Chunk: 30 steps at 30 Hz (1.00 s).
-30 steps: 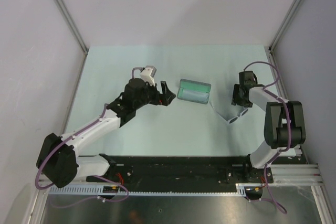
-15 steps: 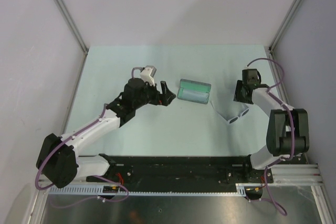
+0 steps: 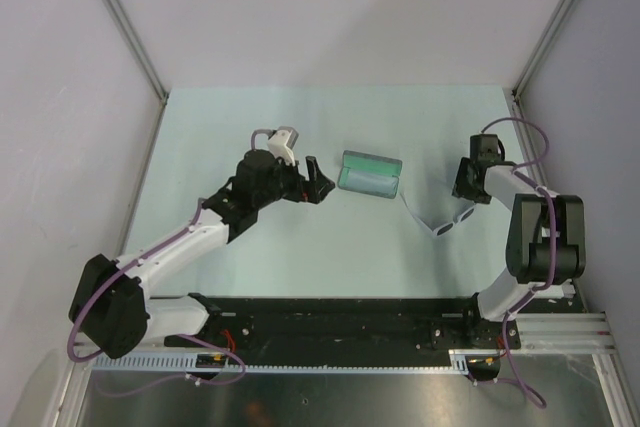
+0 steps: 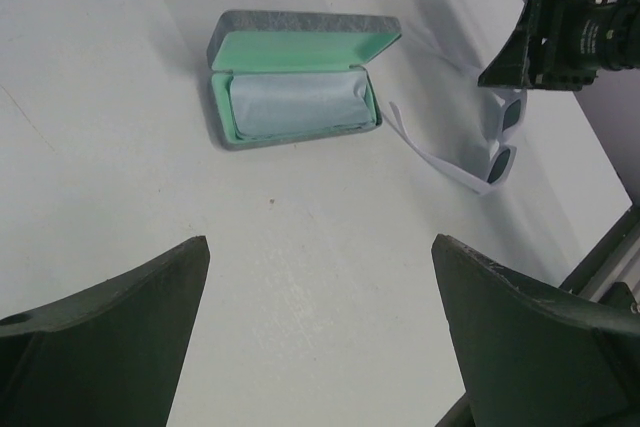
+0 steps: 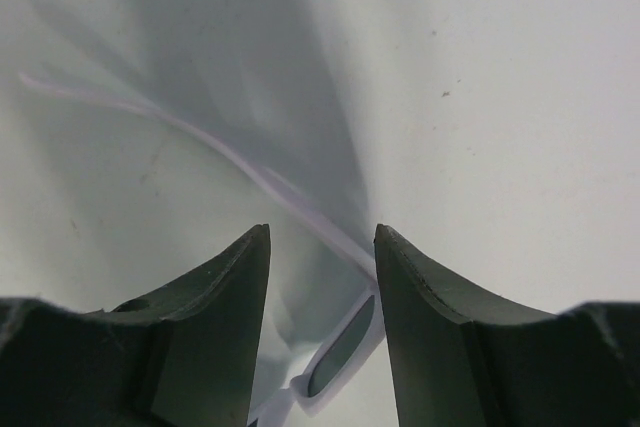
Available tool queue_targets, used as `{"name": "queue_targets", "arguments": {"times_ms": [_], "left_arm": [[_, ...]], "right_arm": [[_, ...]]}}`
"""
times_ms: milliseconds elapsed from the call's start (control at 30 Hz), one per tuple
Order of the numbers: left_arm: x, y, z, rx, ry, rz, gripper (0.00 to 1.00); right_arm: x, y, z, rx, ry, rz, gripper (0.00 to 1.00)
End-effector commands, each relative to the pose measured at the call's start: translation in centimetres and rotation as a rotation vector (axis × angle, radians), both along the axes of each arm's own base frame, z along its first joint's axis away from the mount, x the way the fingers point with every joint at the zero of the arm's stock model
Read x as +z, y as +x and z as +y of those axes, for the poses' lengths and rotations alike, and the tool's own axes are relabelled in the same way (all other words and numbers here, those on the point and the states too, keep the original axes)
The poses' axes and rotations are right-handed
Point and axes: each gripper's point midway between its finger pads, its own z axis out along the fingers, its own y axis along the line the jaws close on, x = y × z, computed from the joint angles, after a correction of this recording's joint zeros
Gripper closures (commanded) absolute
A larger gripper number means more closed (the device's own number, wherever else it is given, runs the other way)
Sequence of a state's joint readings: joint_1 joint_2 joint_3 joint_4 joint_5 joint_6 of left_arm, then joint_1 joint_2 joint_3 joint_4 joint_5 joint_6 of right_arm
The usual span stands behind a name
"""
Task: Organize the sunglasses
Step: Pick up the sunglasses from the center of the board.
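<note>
The white-framed sunglasses lie on the table right of centre, with their thin arms unfolded toward the case. They also show in the left wrist view. My right gripper hovers over their right end, jaws narrowly open. In the right wrist view one dark lens and a thin arm show in the gap between the fingers, with nothing gripped. The grey felt case lies open with a mint lining, and the grey-blue cloth sits inside it. My left gripper is wide open and empty, just left of the case.
The table's right edge and a metal frame post stand close behind the right arm. The black rail with the arm bases runs along the near edge.
My right gripper has shifted a little to the right above the sunglasses. The sunglasses have barely moved. The left arm is still.
</note>
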State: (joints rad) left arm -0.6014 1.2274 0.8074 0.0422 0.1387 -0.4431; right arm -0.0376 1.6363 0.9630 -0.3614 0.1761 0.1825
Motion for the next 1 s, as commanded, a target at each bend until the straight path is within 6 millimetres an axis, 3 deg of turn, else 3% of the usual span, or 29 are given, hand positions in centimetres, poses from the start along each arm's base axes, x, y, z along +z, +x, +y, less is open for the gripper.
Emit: {"name": "queue_targets", "arguments": {"times_ms": [0, 267, 333, 767, 967], "left_arm": [[0.9, -0.1, 0.2, -0.015, -0.013, -0.044, 0.00], [0.6, -0.3, 0.0, -0.026, -0.017, -0.033, 0.00], [0.7, -0.3, 0.0, -0.027, -0.019, -0.033, 0.00], [0.7, -0.6, -0.2, -0.043, -0.027, -0.027, 0.00], [0.7, -0.9, -0.3, -0.058, -0.035, -0.023, 0.00]], "right_arm": [[0.1, 0.9, -0.6, -0.009, 0.009, -0.025, 0.48], [-1.9, 0.1, 0.6, 0.015, 0.072, 0.043, 0.57], [-1.5, 0.2, 0.7, 0.014, 0.070, 0.032, 0.59], [1.5, 0.2, 1.3, 0.025, 0.037, -0.030, 1.00], [3.0, -0.2, 2.1, 0.030, 0.052, -0.056, 1.00]]}}
